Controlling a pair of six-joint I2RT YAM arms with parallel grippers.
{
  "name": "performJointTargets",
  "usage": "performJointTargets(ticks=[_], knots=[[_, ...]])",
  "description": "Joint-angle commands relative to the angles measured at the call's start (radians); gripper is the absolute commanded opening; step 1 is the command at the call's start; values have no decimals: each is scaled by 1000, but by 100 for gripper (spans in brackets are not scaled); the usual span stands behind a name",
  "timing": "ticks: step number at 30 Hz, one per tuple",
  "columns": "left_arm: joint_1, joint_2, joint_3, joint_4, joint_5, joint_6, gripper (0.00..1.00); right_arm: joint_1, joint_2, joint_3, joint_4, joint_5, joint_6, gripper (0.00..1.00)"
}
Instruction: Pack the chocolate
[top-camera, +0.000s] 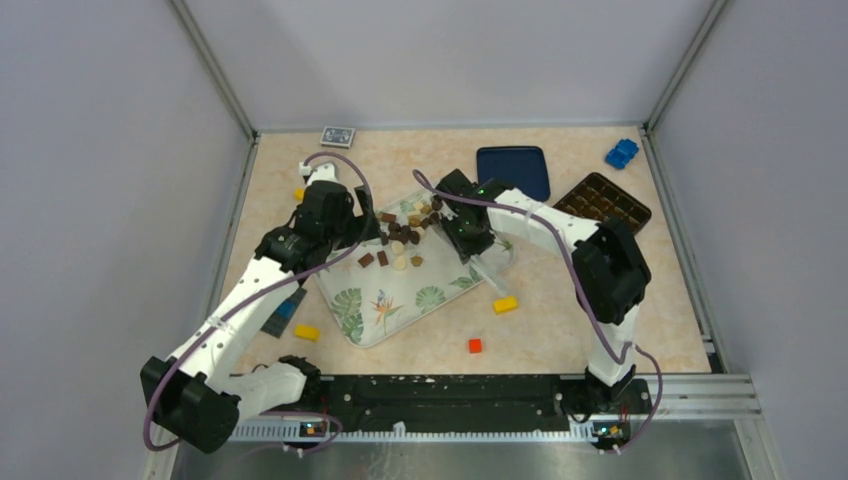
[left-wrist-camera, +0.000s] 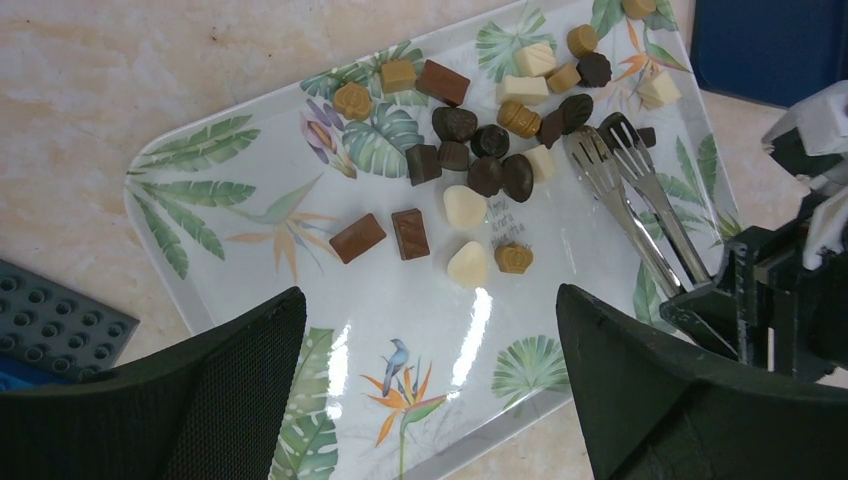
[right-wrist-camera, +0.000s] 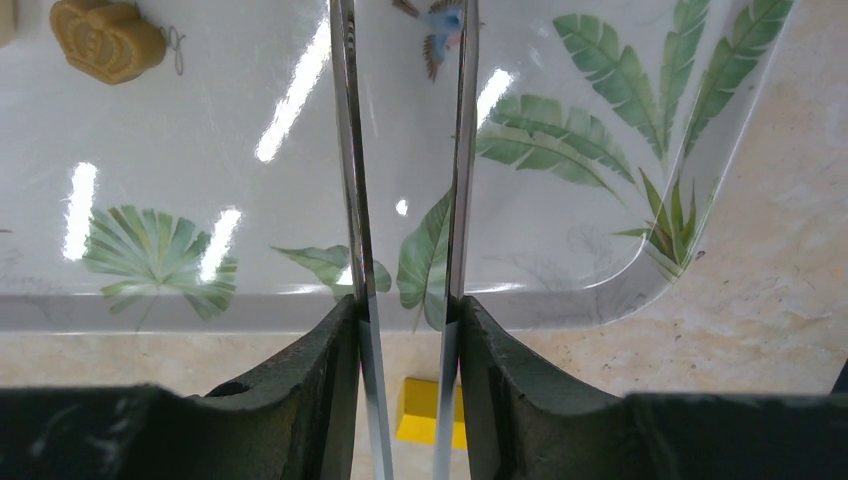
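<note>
The chocolate (left-wrist-camera: 480, 150) lies loose on the leaf-printed tray (left-wrist-camera: 250, 200), in a band running from near-left to far-right in the top view. The oblong pieces point in differing directions, and two brown bars lie side by side at the near end.

The left pincer (left-wrist-camera: 430, 295) hangs above the tray's far-left side with jaws fully spread, the chocolate beyond its fingertips.

The right pincer (right-wrist-camera: 405, 320) is clamped on metal tongs (left-wrist-camera: 640, 200). The slotted tong tips sit just beside the dark pieces at the band's right end.

A compartmented brown tray (top-camera: 603, 203) sits on the bench (top-camera: 560, 320) at far right. Its contents cannot be made out.
</note>
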Motion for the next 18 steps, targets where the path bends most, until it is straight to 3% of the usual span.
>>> performJointTargets(ticks=[1,11,18], knots=[[6,-24,17,25,1,18,99,15,-155,-16,-3,-6,23,16],[11,1,29,39,17,29,99,-56,-380,-150,-67,23,67,13],[13,-3,33,47,24,37,99,-425,-607,-293,-76,-56,71,13]])
